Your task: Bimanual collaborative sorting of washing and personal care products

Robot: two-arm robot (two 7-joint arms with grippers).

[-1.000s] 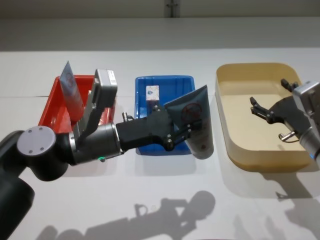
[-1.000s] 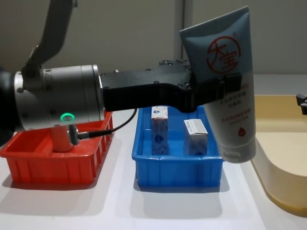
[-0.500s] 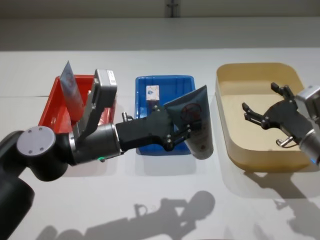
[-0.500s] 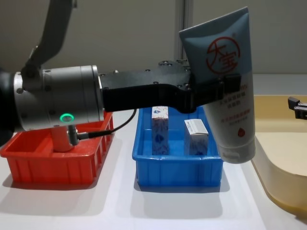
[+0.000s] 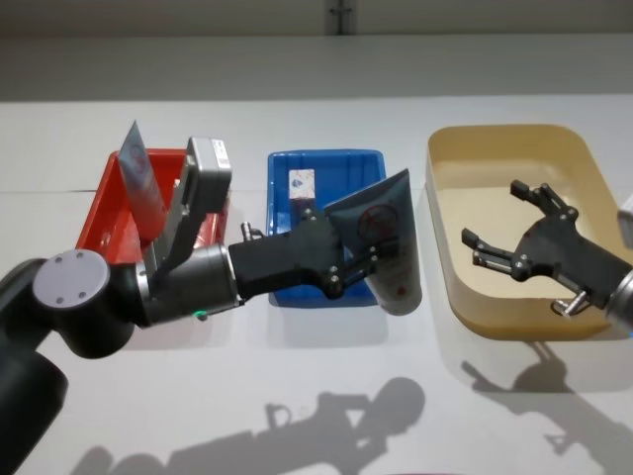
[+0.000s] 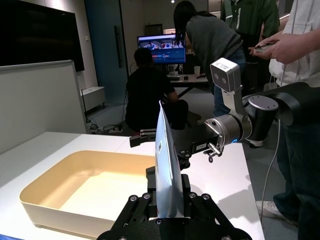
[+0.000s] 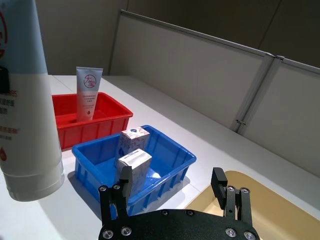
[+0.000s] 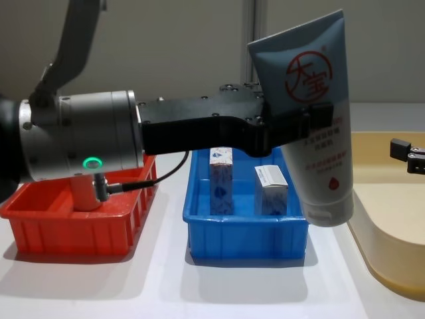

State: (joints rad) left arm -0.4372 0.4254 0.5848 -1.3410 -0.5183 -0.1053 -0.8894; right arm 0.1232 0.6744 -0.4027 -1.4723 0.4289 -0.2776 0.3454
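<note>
Fingers of left gripper [image 5: 364, 263] clamp 1 tube [image 5: 396, 226] at right edge of blue bin [image 5: 326, 156]; right gripper [image 5: 492, 213] gapes wide above beige bin [image 5: 495, 133]

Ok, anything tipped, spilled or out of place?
Nothing stands out. The left hand holds a tube cap-down beside the blue bin, two cartons stand upright inside it, a second tube stands in the red bin, and the open right hand hovers over the beige bin.
</note>
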